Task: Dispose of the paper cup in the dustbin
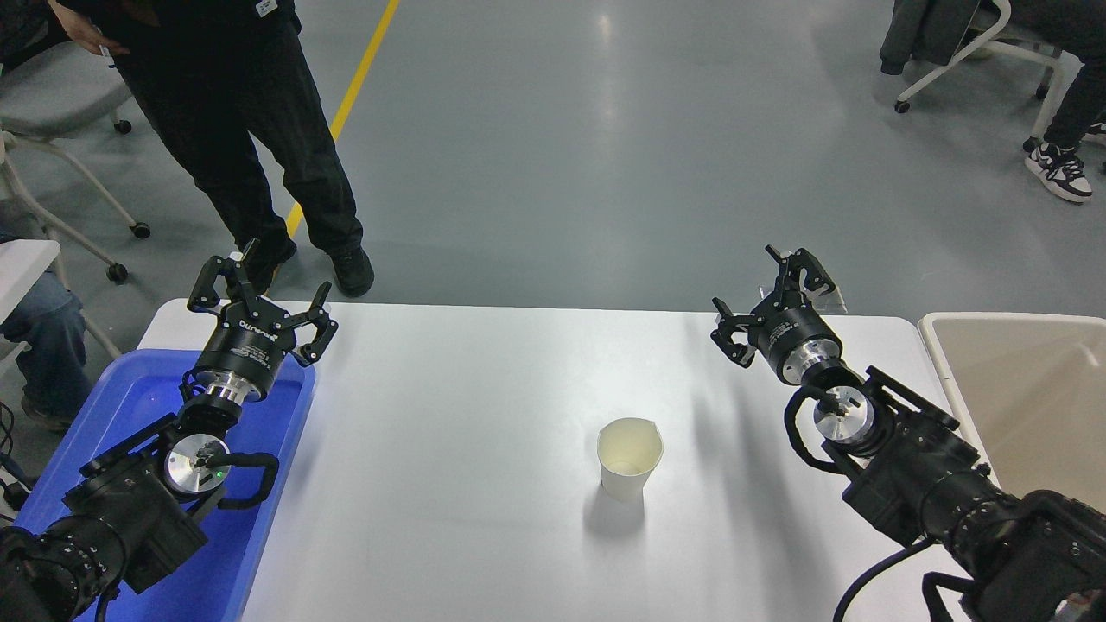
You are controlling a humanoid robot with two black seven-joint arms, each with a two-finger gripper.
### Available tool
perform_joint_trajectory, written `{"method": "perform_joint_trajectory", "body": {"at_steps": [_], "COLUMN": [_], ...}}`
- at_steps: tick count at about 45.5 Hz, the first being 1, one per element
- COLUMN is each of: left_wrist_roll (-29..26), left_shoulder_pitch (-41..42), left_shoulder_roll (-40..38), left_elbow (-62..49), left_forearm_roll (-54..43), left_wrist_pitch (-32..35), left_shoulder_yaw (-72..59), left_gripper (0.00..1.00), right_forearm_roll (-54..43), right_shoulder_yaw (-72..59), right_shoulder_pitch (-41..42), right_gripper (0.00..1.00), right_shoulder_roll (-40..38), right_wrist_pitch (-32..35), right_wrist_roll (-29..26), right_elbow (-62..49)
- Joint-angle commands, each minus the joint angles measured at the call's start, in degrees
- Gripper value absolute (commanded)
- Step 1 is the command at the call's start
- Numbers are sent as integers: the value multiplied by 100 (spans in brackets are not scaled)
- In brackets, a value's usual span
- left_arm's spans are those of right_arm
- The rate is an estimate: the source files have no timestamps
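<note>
The white paper cup (630, 458) stands upright on the white table (484, 415), a little right of centre, its cream inside showing and its rim slightly bent. My right gripper (765, 298) is open and empty, raised above the table's far right part, beyond and to the right of the cup. The beige dustbin (1020, 389) with its thick white rim sits at the table's right edge, partly cut off by the picture. My left gripper (259, 289) is open and empty, parked over the far end of the blue tray at the left.
A blue plastic tray (130, 406) lies at the table's left edge under my left arm. A person in black stands beyond the far left corner (251, 130). Wheeled chairs stand at the far left and far right.
</note>
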Motion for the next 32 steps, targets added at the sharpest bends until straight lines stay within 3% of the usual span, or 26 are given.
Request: {"method": "perform_joint_trajectory", "body": {"at_steps": [1, 32], "left_wrist_roll": [17, -1], "left_shoulder_pitch": [0, 0], "left_shoulder_roll": [0, 0], "left_elbow": [0, 0], "left_forearm_roll": [0, 0], "left_wrist_pitch": [2, 2], "left_shoulder_yaw": [0, 0], "left_gripper": [100, 100], "right_forearm_roll": [6, 6], "right_shoulder_yaw": [18, -35], "right_shoulder_pitch": [0, -26], "right_gripper": [100, 100], "right_shoulder_roll": [0, 9], "right_wrist_pitch": [-1, 16], "right_wrist_roll": [0, 0], "right_elbow": [-8, 19]}}
